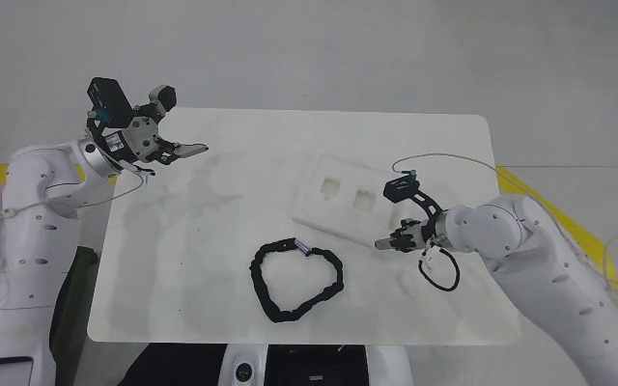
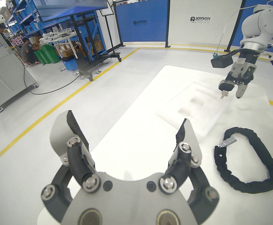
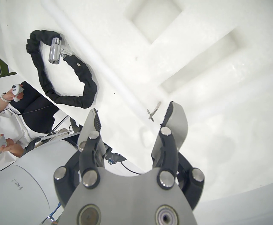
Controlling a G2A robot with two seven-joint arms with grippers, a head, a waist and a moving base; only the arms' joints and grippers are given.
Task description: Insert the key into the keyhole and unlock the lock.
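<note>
Count: one key, one chain lock, one foam tray with three recesses, two grippers.

Key (image 3: 154, 110): small, plain silver metal, seen nearly edge-on in the right wrist view. It sits on the flat margin of the foam tray (image 2: 211, 119), just beside the corner of one recess and outside all three. It lies well below the fingers of the right gripper (image 3: 133, 107). Those fingers are spread apart and not closed on the key. The key touches neither finger.

Lock (image 3: 87, 89): a chain in a black fabric sleeve, laid in a single loop flat on the bench (image 1: 193, 270). Its two ends meet at a short polished silver cylinder (image 3: 54, 51). The loop lies near the tray's long edge, well apart from the key.

Tray: white foam, with three rectangular recesses, two (image 3: 155, 19) squarer and one (image 3: 204, 64) longer. A faint small mark shows in one recess in the left wrist view but is too small to identify.

Left gripper (image 2: 128, 119): held above the far corner of the bench, well apart from the tray and the lock, fingers spread wide with nothing between them.
</note>
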